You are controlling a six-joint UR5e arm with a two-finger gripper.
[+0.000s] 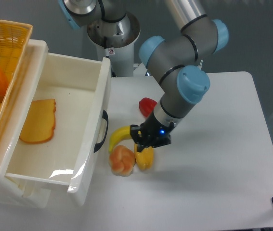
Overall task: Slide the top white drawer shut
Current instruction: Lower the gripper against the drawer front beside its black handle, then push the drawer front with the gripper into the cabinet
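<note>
Just left of the hand [149, 139], whose grip state I cannot tell, the top white drawer [85, 139] stands pulled out, so the approach is underway and next comes pushing its front panel inward.

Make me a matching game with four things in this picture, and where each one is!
Things:
1. flat orange toast slice
2. curved yellow banana
3. yellow woven basket
4. black robot pincer

Places:
A. on top of the cabinet, far left
B. above the yellow pepper
C. inside the open glossy white top drawer
D. on the table beside the drawer's dark handle

Pairs: 1-C, 2-D, 3-A, 4-B
</note>
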